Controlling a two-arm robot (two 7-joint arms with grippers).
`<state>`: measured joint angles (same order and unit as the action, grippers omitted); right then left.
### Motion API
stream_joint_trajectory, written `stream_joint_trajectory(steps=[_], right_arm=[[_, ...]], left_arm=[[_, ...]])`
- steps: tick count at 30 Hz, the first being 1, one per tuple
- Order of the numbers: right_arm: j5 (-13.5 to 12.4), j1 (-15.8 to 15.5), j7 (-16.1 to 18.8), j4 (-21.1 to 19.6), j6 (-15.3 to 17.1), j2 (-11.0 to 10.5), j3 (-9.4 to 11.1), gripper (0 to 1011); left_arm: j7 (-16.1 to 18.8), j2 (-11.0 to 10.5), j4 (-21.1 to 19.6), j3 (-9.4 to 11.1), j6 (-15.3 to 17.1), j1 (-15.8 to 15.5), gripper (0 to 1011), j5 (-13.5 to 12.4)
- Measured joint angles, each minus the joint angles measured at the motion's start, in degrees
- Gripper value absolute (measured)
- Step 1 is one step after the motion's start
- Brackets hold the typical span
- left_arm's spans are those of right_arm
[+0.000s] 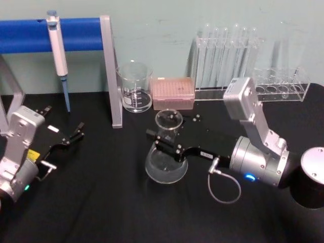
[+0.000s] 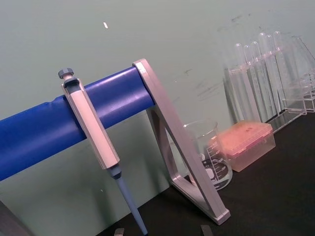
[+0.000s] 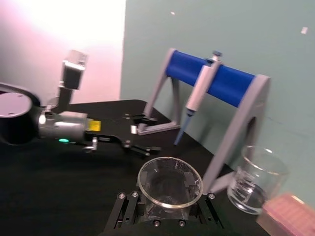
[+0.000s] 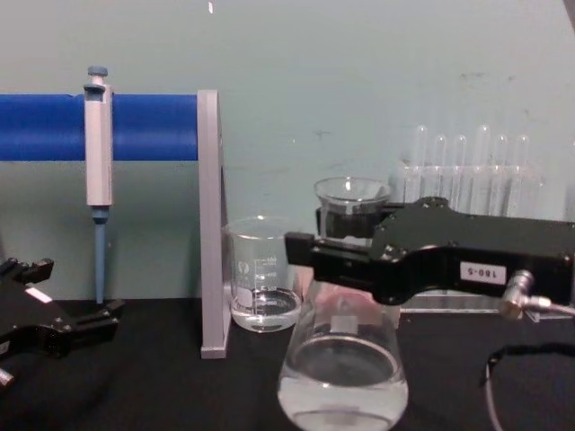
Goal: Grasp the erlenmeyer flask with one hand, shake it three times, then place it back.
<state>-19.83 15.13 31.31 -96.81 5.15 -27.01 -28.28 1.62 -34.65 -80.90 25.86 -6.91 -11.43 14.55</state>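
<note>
Glass erlenmeyer flask (image 1: 163,169): held up above mid worktop, just in front of beaker (image 1: 134,88), liquid inside.
Right gripper (image 1: 164,144): clamped on the neck, probably for easy shaking.
Left gripper (image 1: 77,132): parked near left edge, fingers apart, out of the way.

1. Soft, even light fills the head view; the black table (image 1: 101,202) carries almost no shadows.
2. The right wrist view burns out white-pink at 10 o'clock.
3. Small highlights glint on the erlenmeyer flask (image 4: 341,377) in the chest view.
4. In the left wrist view the pink tip box (image 2: 244,142) at 3 o'clock is smeared.
5. In the head view the test tubes (image 1: 228,50) cast a faint shadow on the wall (image 1: 152,30) at 1 o'clock.
</note>
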Motion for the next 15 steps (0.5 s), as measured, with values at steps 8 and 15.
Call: stream_joint_trajectory(steps=[8,15], right_arm=[[-1.0,-0.4,1.6,-1.5,-0.8,-1.6,-1.9,448],[-1.8,-0.4,2.4,-2.2,-1.4,-2.6,-2.8,449]], left_arm=[[0.0,0.0,0.0,0.0,0.0,0.0,1001,0.0],[0.0,0.0,0.0,0.0,0.0,0.0,1001,0.0]])
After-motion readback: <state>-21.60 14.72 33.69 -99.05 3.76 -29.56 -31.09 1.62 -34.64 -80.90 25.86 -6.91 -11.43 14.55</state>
